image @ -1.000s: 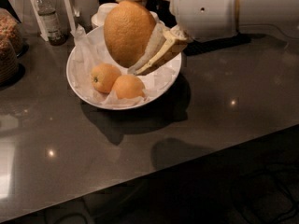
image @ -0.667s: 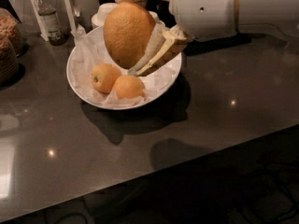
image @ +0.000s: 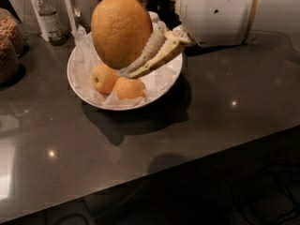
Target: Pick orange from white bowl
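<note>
I have the orange [image: 119, 27] pinched in the gripper [image: 124, 32], up in the air over the bowl [image: 123, 108] and close to the camera, well clear of the rim. The jaws are clamped on the fruit. One ribbed finger [image: 150, 55] runs along its lower right side, and what seems to be the other shows pale at the top edge of the view, above the fruit. The orange sits deep between them, with most of its bulk to the left of the lower finger, whose tip reaches just under the fruit's bottom.

The step in hand is the lift, and I judge the pick nearly done. To do it well I'd hold the squeeze steady and raise straight and slowly, with no wrist roll, since a round peel could slip out sideways. I'd steer away from the two other oranges [image: 104, 78] lying on the paper [image: 84, 50] in the bowl, so that a drop wouldn't knock them onto the counter [image: 220, 121].
</note>
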{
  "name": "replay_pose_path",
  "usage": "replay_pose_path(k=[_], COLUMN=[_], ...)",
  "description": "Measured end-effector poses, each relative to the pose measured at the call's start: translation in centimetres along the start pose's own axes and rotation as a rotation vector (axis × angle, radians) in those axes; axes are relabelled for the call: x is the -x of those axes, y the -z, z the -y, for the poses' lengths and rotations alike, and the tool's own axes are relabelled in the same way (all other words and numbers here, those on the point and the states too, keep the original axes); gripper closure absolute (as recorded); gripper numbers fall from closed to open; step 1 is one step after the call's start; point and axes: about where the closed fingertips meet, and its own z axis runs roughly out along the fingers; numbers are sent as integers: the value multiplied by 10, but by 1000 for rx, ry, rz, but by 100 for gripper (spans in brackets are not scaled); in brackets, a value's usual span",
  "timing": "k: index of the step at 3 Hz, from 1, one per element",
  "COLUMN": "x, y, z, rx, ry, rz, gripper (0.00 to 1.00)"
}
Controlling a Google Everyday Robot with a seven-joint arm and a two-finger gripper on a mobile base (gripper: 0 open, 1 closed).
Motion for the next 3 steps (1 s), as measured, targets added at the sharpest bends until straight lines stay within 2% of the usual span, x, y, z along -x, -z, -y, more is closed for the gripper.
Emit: replay_pose_path(k=[1,2,3], x=[31,44,59], y=[5,7,2], z=[2,-5,-2], rx=[-90,-184,-190], ry=[-71,-200,-234], rz=[181,342,394], gripper=[100,100,100])
